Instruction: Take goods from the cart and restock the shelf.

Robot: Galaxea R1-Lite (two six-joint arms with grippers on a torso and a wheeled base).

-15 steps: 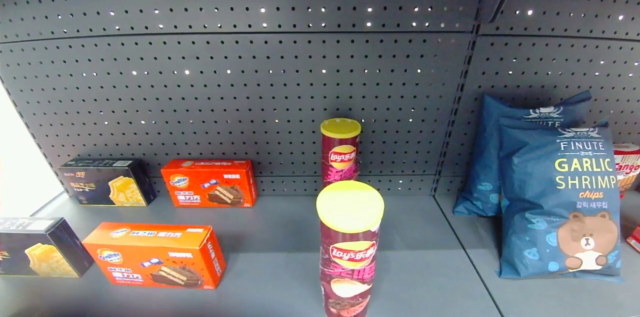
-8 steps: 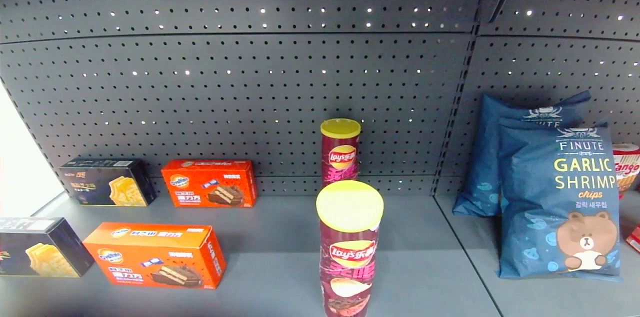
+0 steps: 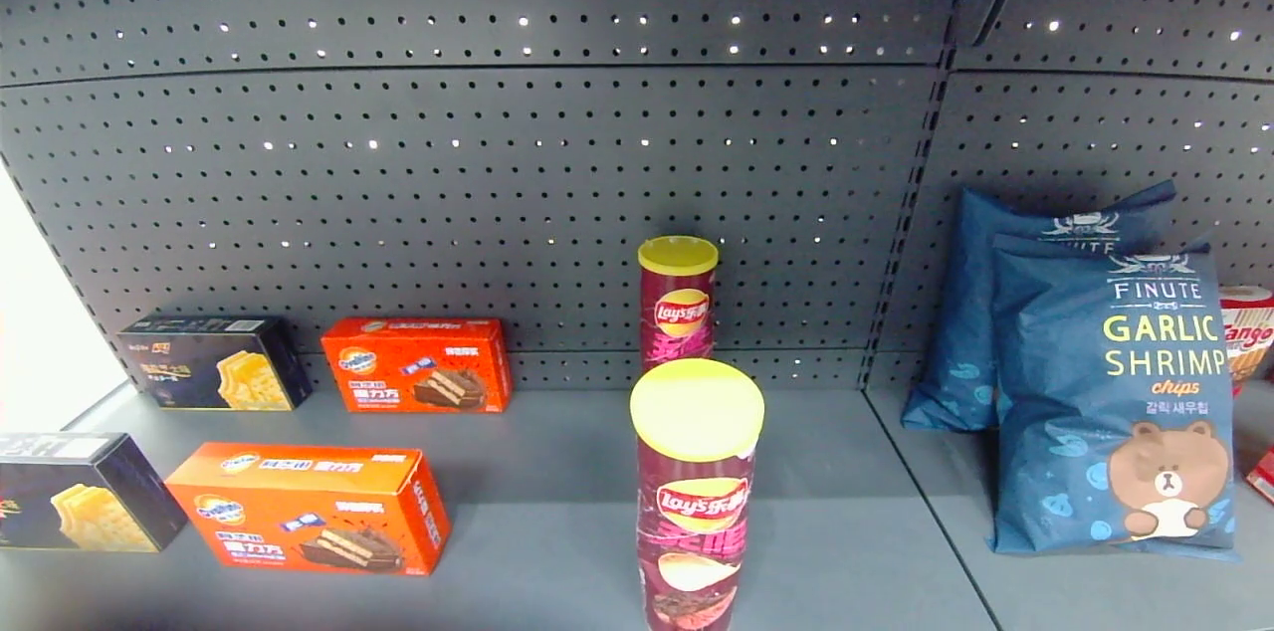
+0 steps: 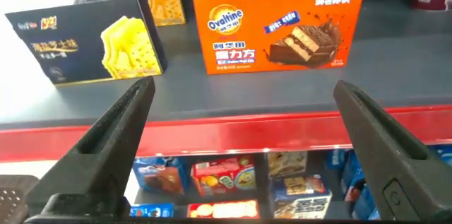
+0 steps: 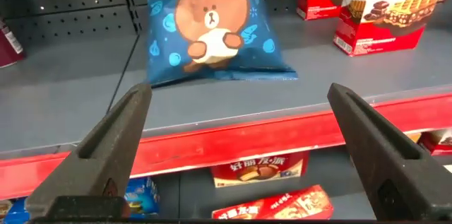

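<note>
On the shelf [image 3: 557, 452], one chip can [image 3: 695, 502] stands at lower centre of the head view with a second can [image 3: 677, 303] behind it; orange boxes [image 3: 309, 507] and dark boxes [image 3: 214, 362] sit at lower left; blue bags [image 3: 1115, 402] stand at right. The left gripper [image 4: 244, 93] faces the shelf front with its fingers spread wide and nothing between them; the right gripper [image 5: 240, 93] is likewise spread and empty.

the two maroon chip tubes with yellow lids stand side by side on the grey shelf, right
No: in the head view the near maroon yellow-lidded chip tube stands directly in front of the far tube, not beside it. Both are on the grey metal shelf.
</note>
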